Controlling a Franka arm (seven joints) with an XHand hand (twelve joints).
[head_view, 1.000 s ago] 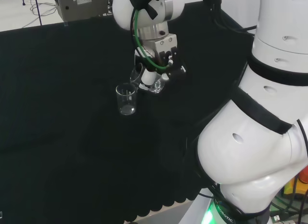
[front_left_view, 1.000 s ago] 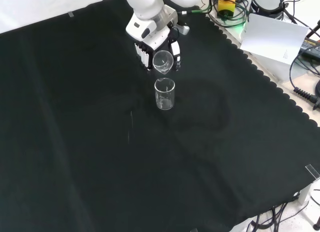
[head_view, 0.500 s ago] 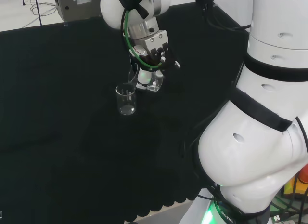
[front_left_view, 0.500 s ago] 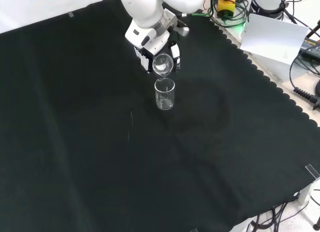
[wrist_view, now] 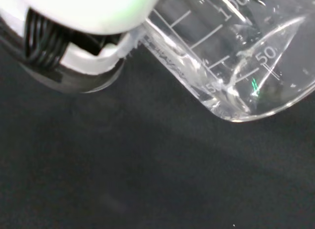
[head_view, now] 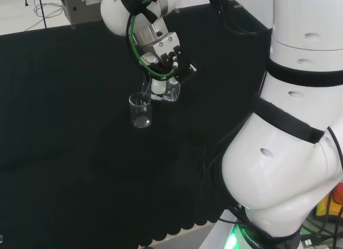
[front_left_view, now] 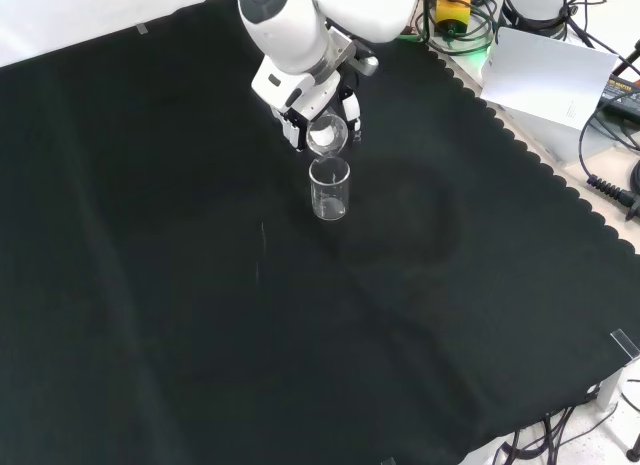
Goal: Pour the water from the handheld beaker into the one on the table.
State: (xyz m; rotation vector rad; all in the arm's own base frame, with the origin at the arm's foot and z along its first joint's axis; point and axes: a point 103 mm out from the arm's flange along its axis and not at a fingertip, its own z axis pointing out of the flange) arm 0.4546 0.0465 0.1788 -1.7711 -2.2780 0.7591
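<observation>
The hand (head_view: 161, 72) (front_left_view: 318, 110) is shut on a clear handheld beaker (head_view: 156, 88) (front_left_view: 326, 136), which is tipped over with its mouth toward the standing beaker. That second clear beaker (head_view: 140, 111) (front_left_view: 329, 188) stands upright on the black cloth, just left of the held one in the head view and just below it in the front view. In the wrist view the held beaker (wrist_view: 231, 66) lies strongly tilted, with printed scale marks on its wall and a white finger (wrist_view: 74, 27) against it. Whether water is in either beaker cannot be told.
Black cloth (front_left_view: 200, 315) covers the bench. The arm's big white links (head_view: 289, 131) fill the right of the head view. A grey box (head_view: 86, 2) stands beyond the cloth's far edge. Cables and a white sheet (front_left_view: 550, 75) lie off the cloth at the front view's upper right.
The hand has swung left in the head view and turned at the wrist, tipping the held beaker further and bringing its mouth closer over the standing beaker. The standing beaker has not moved.
</observation>
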